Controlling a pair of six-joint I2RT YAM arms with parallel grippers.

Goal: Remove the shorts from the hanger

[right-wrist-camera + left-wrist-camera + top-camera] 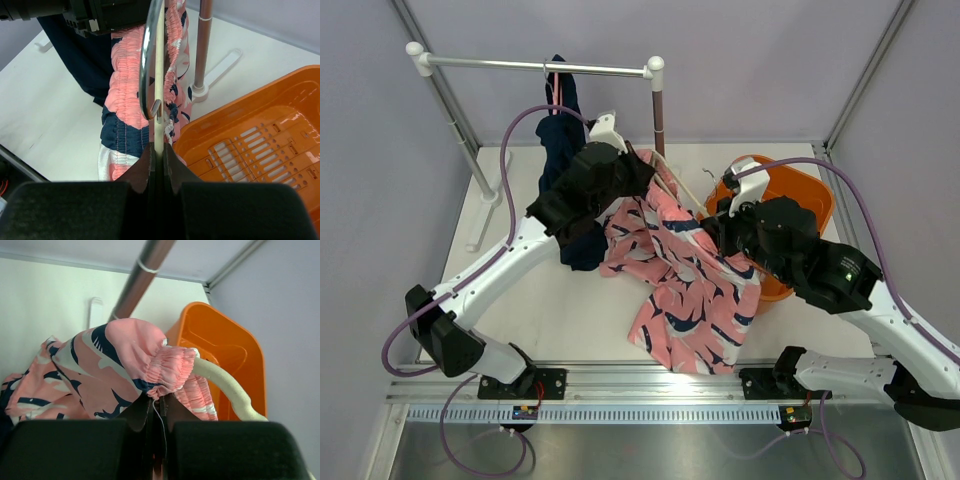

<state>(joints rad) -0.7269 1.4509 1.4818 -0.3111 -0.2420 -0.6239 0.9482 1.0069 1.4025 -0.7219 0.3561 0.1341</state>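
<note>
- While the left gripper point(158, 407) works at the bottom centre of its own view, its jaws are shut tight on the gathered elastic waistband of the pink patterned shorts point(685, 290), right where the band bunches over the cream hanger point(227, 385).
- In the right wrist view, the right gripper point(157, 157) has its jaws clamped on the hanger's pale stem, low in the centre of the frame. The metal hook point(144, 75) curls up just above them.
- From the top camera, the pink pair hangs in the air over the white table point(560, 310) in the middle of the frame, legs trailing toward the bottom edge. The whole pair is lifted, hanging from the waistband up at the two grippers.
- The navy shorts point(560, 140) hang from the rail point(520, 65) at the upper left, partly behind the left arm. Neither gripper holds them.
- The orange basket point(800, 190) sits at the right, just beside the right gripper.
- By my read, this is the stripping step. One arm anchors the hanger while the other is set to drag the waistband off it.
- The band wraps the hanger arm, so the pink pair isn't free yet, and the navy pair hasn't been started.
- Next, the left gripper needs to pull along the hanger arm toward its tip while the right holds firm. Pull sideways and that elastic could snag or tug the hanger out of the grip.
</note>
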